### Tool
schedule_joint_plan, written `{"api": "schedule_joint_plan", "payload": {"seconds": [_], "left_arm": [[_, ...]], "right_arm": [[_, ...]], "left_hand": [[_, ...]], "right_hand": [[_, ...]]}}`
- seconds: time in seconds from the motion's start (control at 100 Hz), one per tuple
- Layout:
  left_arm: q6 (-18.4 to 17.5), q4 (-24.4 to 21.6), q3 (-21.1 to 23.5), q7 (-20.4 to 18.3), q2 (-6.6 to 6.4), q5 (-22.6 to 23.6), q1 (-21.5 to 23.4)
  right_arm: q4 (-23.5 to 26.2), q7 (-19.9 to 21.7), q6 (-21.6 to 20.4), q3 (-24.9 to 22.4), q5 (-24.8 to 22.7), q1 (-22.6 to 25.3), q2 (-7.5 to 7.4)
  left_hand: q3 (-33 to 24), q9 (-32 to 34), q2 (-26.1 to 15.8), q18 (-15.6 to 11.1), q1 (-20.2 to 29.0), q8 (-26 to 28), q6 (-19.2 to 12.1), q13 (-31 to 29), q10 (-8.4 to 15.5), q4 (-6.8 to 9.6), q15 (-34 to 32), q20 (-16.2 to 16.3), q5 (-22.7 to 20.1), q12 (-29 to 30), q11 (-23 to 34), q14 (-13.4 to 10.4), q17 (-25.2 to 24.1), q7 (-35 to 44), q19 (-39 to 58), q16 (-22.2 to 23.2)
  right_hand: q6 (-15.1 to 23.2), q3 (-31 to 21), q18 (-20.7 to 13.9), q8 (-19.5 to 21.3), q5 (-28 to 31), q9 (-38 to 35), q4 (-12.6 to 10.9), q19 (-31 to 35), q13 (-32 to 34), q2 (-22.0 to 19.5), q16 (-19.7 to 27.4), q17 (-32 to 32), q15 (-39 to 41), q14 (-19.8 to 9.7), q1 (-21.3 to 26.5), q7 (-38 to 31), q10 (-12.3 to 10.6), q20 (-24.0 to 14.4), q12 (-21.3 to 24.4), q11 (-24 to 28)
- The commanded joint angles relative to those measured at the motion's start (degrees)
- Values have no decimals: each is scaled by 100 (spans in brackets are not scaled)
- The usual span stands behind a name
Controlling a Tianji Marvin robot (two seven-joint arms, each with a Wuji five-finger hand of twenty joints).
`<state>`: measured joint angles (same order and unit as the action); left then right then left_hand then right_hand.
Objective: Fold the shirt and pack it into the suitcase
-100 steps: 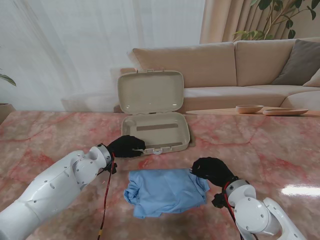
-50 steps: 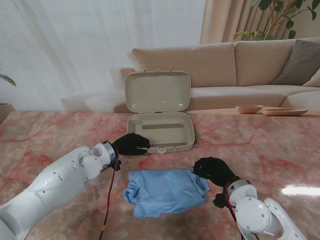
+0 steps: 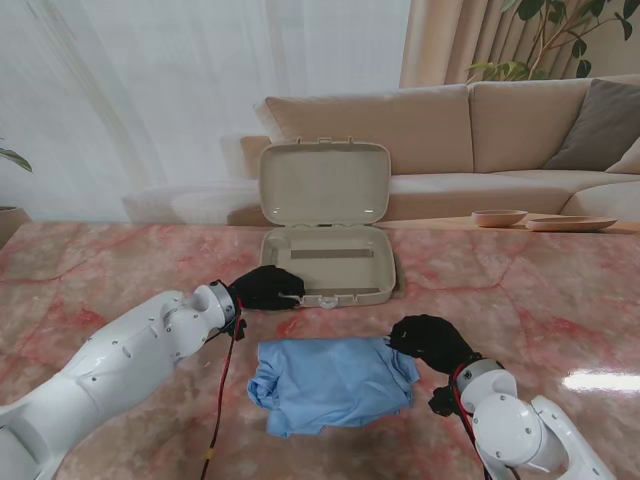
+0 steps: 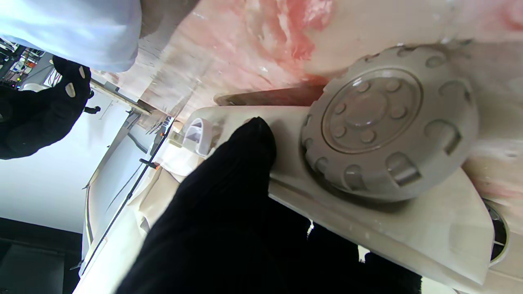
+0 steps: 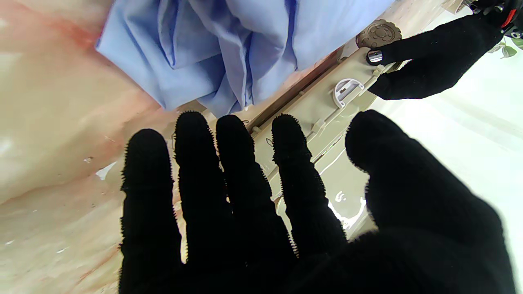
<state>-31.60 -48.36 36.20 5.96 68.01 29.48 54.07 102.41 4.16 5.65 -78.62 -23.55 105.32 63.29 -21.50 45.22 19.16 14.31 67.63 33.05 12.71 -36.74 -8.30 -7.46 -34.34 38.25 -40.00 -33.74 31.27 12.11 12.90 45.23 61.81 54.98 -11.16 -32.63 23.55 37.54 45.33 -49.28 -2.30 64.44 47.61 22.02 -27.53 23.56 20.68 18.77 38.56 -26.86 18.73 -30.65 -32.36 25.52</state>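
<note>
A blue shirt [image 3: 332, 383] is seen lying folded on the pink table [image 3: 540, 300], close to the robot. A case [image 3: 327, 262] is set farther away on the table, just past the shirt. Its lid [image 3: 324, 182] is stood up open, and nothing is seen inside it.

The left hand [image 3: 266, 288] is laid on the near left corner of the case. In the left wrist view, one finger [image 4: 241, 163] is pressed on the case edge beside a round wheel [image 4: 388, 122]. How the other fingers are held cannot be told.

The right hand [image 3: 430, 341] is kept at the right edge of the shirt. In the right wrist view, its fingers [image 5: 233, 163] are held out straight, a little apart, and nothing is gripped.
</note>
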Motion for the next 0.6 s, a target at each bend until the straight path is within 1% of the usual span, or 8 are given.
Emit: {"api": "schedule_joint_plan", "payload": {"seconds": [0.0, 0.17, 0.21, 0.32, 0.36, 0.37, 0.39, 0.59], "left_arm": [[5, -49, 32, -40, -5, 5, 34], [-6, -65, 55, -107, -26, -13, 43], [-16, -57, 49, -116, -27, -18, 37], [-35, -37, 44, -99, -24, -10, 34], [-37, -46, 46, -123, -30, -19, 37], [-39, -48, 47, -127, -32, -21, 38], [-49, -49, 50, -132, -33, -23, 41], [-112, -204, 131, -156, -112, 118, 105]], "right_arm": [[-57, 78, 33, 5, 34, 29, 13], [-91, 64, 25, 24, 43, -1, 16], [-97, 64, 26, 28, 45, -6, 16], [-111, 61, 31, 35, 47, -18, 17], [-114, 60, 33, 35, 46, -20, 17], [-115, 60, 34, 35, 45, -20, 17], [-116, 60, 36, 35, 44, -20, 17], [-154, 31, 29, 39, 45, -36, 24]], "left_hand": [[-881, 34, -693, 40, 634, 233, -1508, -16, 607, 225, 546, -18, -268, 39, -119, 152, -140, 1212, -56, -395], [-700, -46, -549, 92, 634, -258, -1294, 142, 464, 192, 581, 20, -178, -90, -466, 202, -246, 620, -126, -466], [-632, -64, -514, 107, 633, -349, -1267, 176, 357, 177, 605, 19, -133, -103, -549, 198, -268, 491, -147, -501], [-498, -126, -430, 210, 607, -690, -1231, 263, 317, 186, 640, 30, 74, -145, -727, 232, -308, 216, -185, -615], [-412, -156, -382, 216, 533, -832, -1233, 322, 284, 201, 664, 26, 193, -157, -816, 225, -331, 133, -216, -755], [-381, -153, -368, 217, 512, -897, -1233, 345, 275, 216, 600, 33, 225, -198, -872, 224, -335, 154, -223, -955], [-333, -160, -328, 228, 460, -966, -1231, 376, 259, 218, 560, 38, 289, -220, -927, 214, -341, 137, -230, -1119], [-204, -331, -96, 243, 246, -1104, -1195, 493, 186, 187, 595, 38, 507, -186, -1017, 203, -417, -75, -272, -1277]], "right_hand": [[144, 94, 80, -43, 67, -101, 56, 18, 155, -64, -105, -47, 60, -3, -79, -90, -80, -126, -83, 65], [145, 91, 77, -45, 64, -103, 58, 18, 156, -68, -105, -47, 61, -1, -69, -101, -72, -127, -83, 66], [143, 89, 77, -46, 65, -106, 58, 18, 156, -66, -105, -47, 60, 6, -63, -103, -77, -127, -84, 67], [156, 74, 82, -53, 51, -104, 66, 14, 162, -51, -105, -51, 63, 1, -15, -125, -77, -126, -84, 67], [150, 65, 77, -59, 46, -109, 73, 15, 159, -50, -105, -49, 62, -1, 8, -140, -81, -126, -85, 70], [158, 63, 78, -60, 43, -110, 76, 15, 160, -46, -105, -49, 62, -5, 17, -145, -83, -126, -85, 71], [154, 54, 79, -64, 37, -111, 78, 15, 160, -48, -105, -50, 62, -9, 38, -152, -83, -126, -85, 72], [160, 32, 88, -136, 6, -118, 136, 14, 172, -51, -106, -44, 67, 2, 64, -268, -83, -125, -86, 77]]}}
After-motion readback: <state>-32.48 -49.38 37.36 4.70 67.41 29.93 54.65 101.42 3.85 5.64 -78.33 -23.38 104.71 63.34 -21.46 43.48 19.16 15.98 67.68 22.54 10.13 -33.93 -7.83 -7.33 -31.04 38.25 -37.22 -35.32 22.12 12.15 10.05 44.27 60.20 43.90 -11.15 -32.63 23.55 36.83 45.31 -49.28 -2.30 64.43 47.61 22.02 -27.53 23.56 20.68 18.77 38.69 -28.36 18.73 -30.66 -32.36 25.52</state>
